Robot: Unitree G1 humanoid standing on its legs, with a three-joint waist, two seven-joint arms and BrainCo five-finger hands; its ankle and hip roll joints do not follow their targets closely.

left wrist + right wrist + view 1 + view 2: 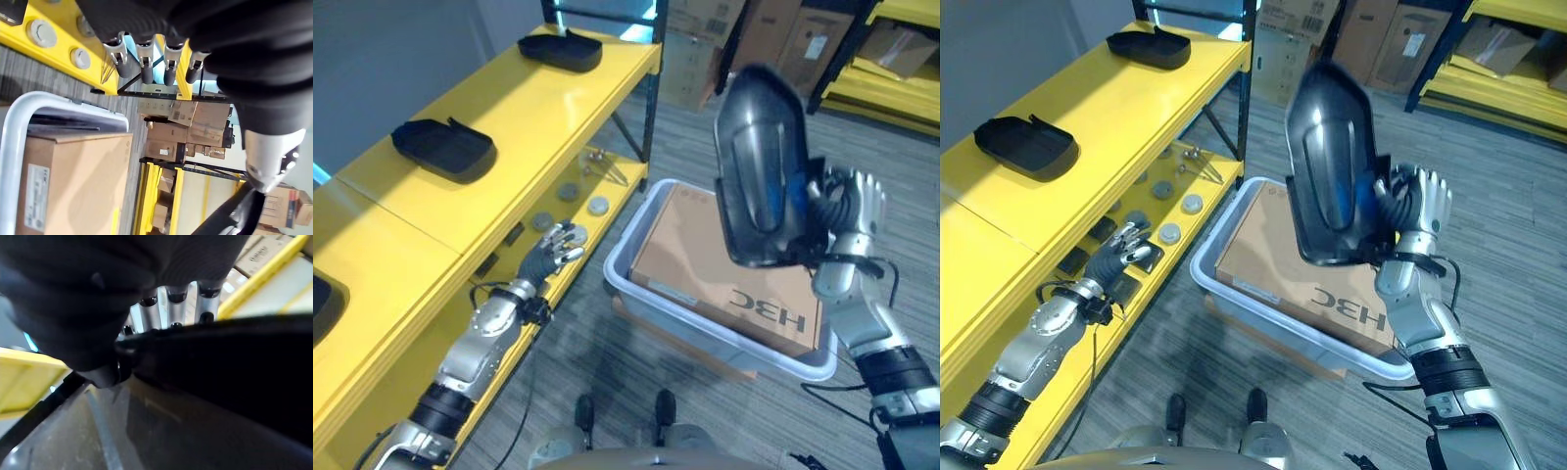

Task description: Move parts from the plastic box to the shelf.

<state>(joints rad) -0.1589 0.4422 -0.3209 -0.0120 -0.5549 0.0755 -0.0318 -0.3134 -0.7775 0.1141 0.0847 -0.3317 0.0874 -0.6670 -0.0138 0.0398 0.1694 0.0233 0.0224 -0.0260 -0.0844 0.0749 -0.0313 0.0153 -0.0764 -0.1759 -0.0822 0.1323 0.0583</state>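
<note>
Right hand (1417,211) was raised above the plastic box (1234,294), fingers curled round the edge of a large dark glossy part (1332,166), which it held upright and slightly tilted in the air, well clear of the box; in the right wrist view the fingers (176,308) wrapped over the part's dark rim. The plastic box, pale grey, sat on a brown cardboard box on the striped grey floor (1528,225) just beside the yellow shelf (538,108), with a brown cardboard carton (705,255) lying inside it and covering most of its interior. Left hand (553,250) hung beside the shelf's lower level, near the box's near corner, fingers straight and relaxed, holding nothing; the left wrist view showed its dark-tipped fingers (144,63) in a loose row pointing toward the shelf edge. 2 black moulded parts (445,147) (560,49) rested on the shelf's top surface, well apart from each other, and the edge of 1 more dark piece (325,304) showed at the shelf's near end. Several small round grey discs (1170,233) and a few thin metal pieces (1200,162) lay on the lower level. Stacked cardboard boxes (1381,39) and more yellow racking (891,69) stood beyond
</note>
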